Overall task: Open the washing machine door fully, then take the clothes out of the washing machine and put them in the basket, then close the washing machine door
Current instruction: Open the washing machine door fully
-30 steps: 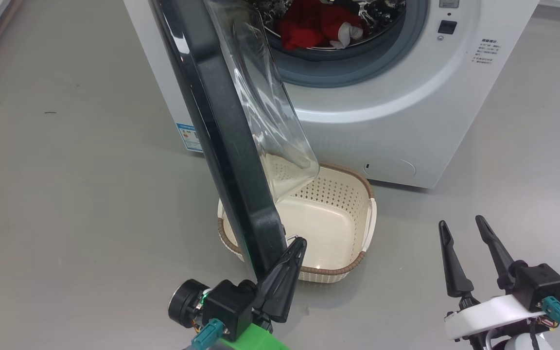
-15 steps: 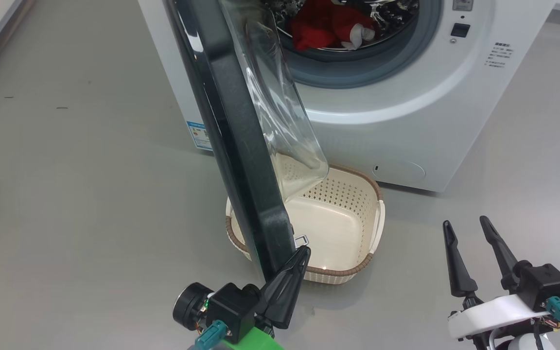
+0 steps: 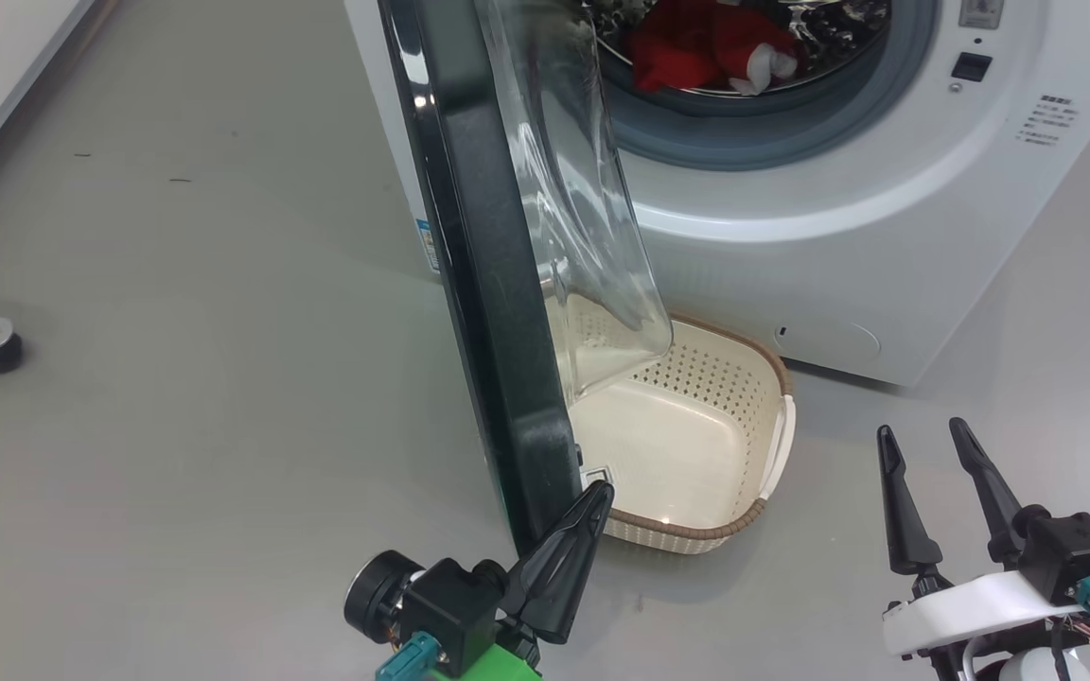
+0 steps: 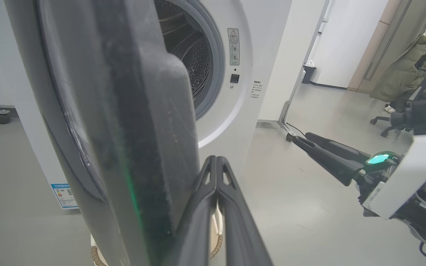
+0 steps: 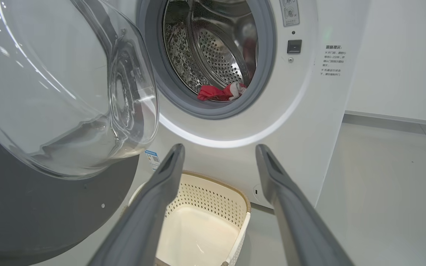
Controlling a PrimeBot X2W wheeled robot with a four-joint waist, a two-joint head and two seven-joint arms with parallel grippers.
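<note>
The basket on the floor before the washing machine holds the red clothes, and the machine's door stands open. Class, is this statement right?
No. The basket is empty: the red clothes lie inside the washing machine, as the head view shows. The basket is on the floor before it, and the washing machine door stands open.

Office-like test room: freestanding washing machine (image 3: 791, 246), bare grey floor (image 3: 176, 331) (office chair (image 4: 422, 88) nearby).
</note>
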